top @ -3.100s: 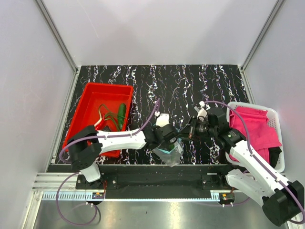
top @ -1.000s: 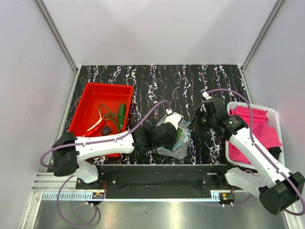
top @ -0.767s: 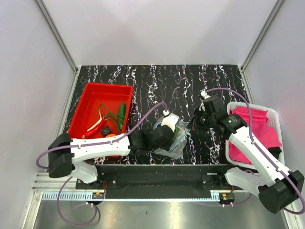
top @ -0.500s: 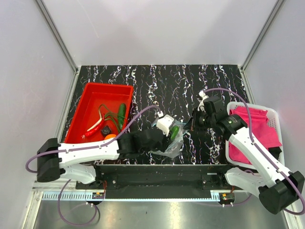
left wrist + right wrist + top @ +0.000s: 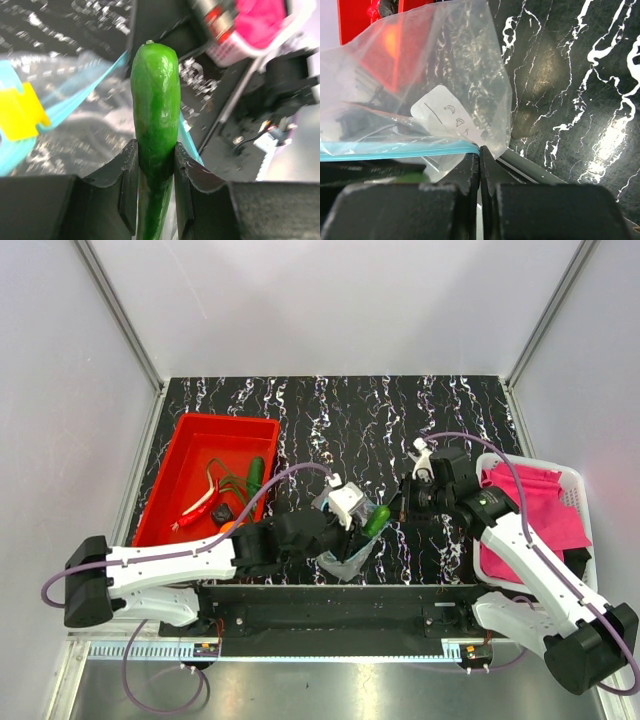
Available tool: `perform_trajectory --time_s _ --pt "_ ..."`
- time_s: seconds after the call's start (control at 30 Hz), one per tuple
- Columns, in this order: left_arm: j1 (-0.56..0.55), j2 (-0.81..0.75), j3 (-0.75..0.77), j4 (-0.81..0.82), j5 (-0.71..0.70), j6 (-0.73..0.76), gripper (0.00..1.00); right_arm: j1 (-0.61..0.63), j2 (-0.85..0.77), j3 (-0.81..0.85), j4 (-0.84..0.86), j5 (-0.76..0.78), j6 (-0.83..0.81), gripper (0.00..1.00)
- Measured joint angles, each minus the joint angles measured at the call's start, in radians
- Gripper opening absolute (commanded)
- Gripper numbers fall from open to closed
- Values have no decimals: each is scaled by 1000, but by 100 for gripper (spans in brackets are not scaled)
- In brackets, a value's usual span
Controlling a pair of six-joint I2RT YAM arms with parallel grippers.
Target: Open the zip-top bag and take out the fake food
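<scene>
My left gripper (image 5: 362, 524) (image 5: 155, 155) is shut on a bright green fake cucumber (image 5: 376, 519) (image 5: 155, 110) and holds it just outside the mouth of the zip-top bag (image 5: 347, 555) (image 5: 75, 115). The bag is clear with a blue-teal zip strip (image 5: 400, 148) and a white label (image 5: 447, 112). My right gripper (image 5: 397, 508) (image 5: 480, 156) is shut on the bag's zip edge and holds it up. An orange fruit (image 5: 230, 526), a red chili (image 5: 197, 511), a dark cucumber (image 5: 255, 475) and a green onion (image 5: 222, 483) lie in the red tray (image 5: 182, 455).
A white basket (image 5: 572, 480) with a pink cloth (image 5: 535, 505) stands at the right, beside my right arm. The red tray sits at the left on the black marbled table (image 5: 360, 415). Grey walls close in all sides.
My left gripper has risen up and out of the bag, bringing the green cucumber out with it. My right gripper has kept its hold on the bag's edge.
</scene>
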Motion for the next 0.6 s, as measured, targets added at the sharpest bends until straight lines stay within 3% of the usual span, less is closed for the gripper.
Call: perform_trajectory --time_s 0.27,0.4,0.53,0.6 --pt "8 97 99 195 -80 -138 0 -28 -54 -42 -2 32 0 0" --pt "66 111 119 334 -104 -260 0 -29 -59 -52 -5 53 3 0" --pt "182 132 109 546 7 -398 0 -29 -59 -58 -10 109 21 0" --pt "227 130 109 571 43 -427 0 -30 -59 -58 -17 153 34 0"
